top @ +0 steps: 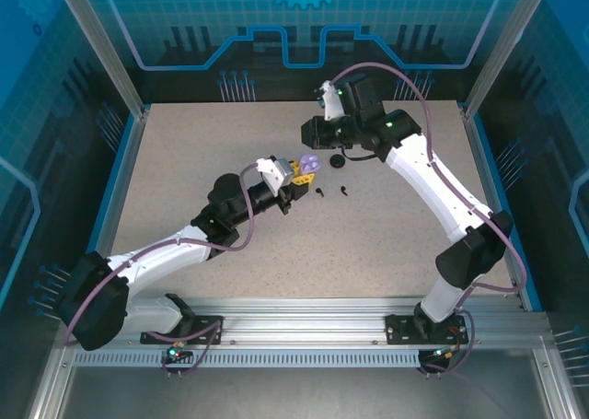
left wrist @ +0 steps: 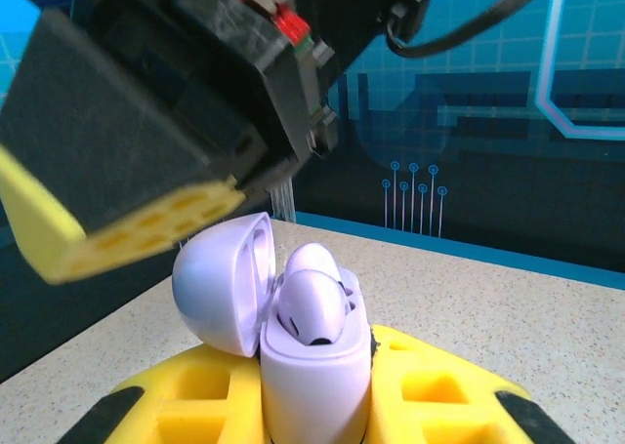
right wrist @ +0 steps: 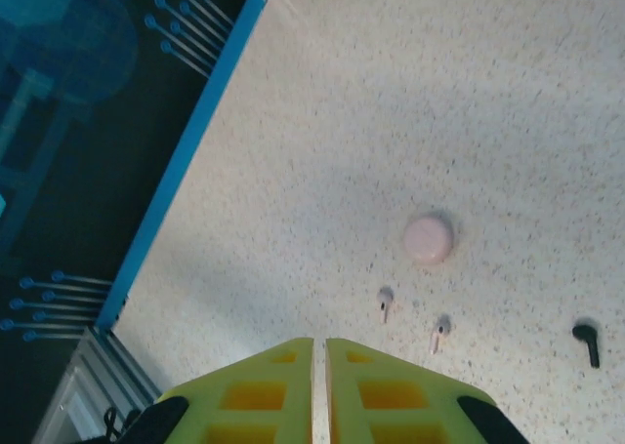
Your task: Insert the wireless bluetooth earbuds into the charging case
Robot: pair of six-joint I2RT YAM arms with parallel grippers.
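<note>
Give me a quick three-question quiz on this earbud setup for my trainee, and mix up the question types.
1. True or false: the lilac case held in the left tool is closed.
2. In the right wrist view, the round case lying near two loose earbuds is: A black, B pale pink, C lilac.
3. Fill in: the right tool is ___, with nothing in it.
Key: 1 false, it stands open; 2 B; 3 shut.
</note>
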